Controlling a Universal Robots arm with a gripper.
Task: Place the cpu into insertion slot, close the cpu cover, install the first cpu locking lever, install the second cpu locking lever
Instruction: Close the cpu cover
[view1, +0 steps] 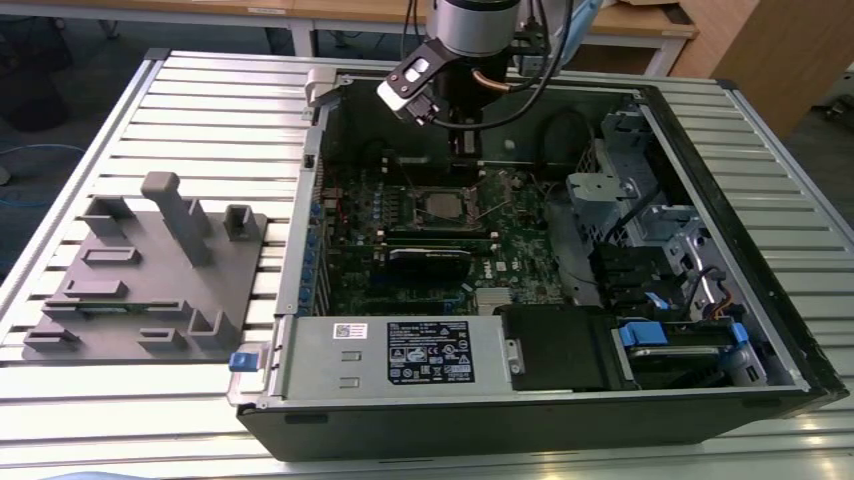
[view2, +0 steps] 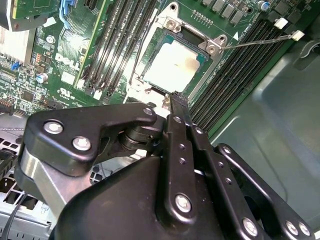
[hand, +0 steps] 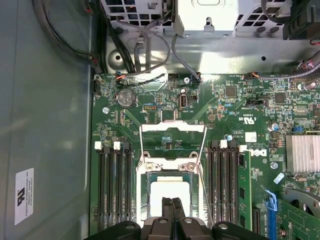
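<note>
Straight down onto the cpu (hand: 160, 192) the way is open from above, save for the gripper (hand: 172, 201) hanging there, fingers (hand: 168, 210) pressed together. The cover (hand: 172, 142) stands raised on the side towards the drive cage (view1: 627, 180). A thin lever (view2: 260, 41) juts over the memory slots (view2: 240, 65), which lie low on either side. Cables (hand: 65, 47) crowd the case's cage edge.

In the exterior view, one table (view1: 200, 90), one computer case (view1: 534, 425) and one grey fixture block (view1: 147, 290) are showing; in the first wrist view, one cpu (hand: 170, 189), one insertion slot (hand: 170, 176), one cpu cover (hand: 173, 128), one coin battery (hand: 125, 97).
</note>
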